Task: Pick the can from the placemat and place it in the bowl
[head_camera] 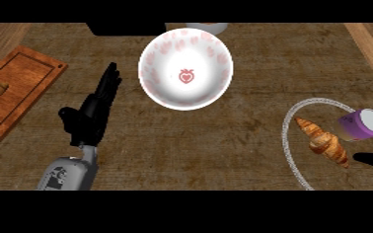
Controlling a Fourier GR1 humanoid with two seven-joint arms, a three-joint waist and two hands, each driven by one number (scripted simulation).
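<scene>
Where the left forearm comes up from the lower edge, the left hand [91,111] stands over the bare brown counter [218,143], fingers straight and close together, pointing up and slightly right, thumb stuck out to the left. It holds nothing and touches nothing I can make out.

Right hand [363,158]: only a black sliver at the right edge, below the can. Cannot tell whether its fingers are apart or curled.

The can [357,124] lies at the far right, partly cut off by the edge. Purple body, pale lid end facing right; it looks tipped on its side. It sits on the placemat [290,143], a round transparent mat with a light rim, also cut by the right edge.

Croissant [322,142] on the same mat, golden brown, lying slantwise just left of and below the can; whether they touch is unclear.

Bowl [186,69]: white, pink strawberry pattern around the inner wall, one red strawberry at the bottom. It stands at upper centre, well apart from the can, just right of the left fingertips.

Wooden cutting board [22,86] at the left edge. A dark object [120,28] and a pale round one [209,27] behind the bowl.
</scene>
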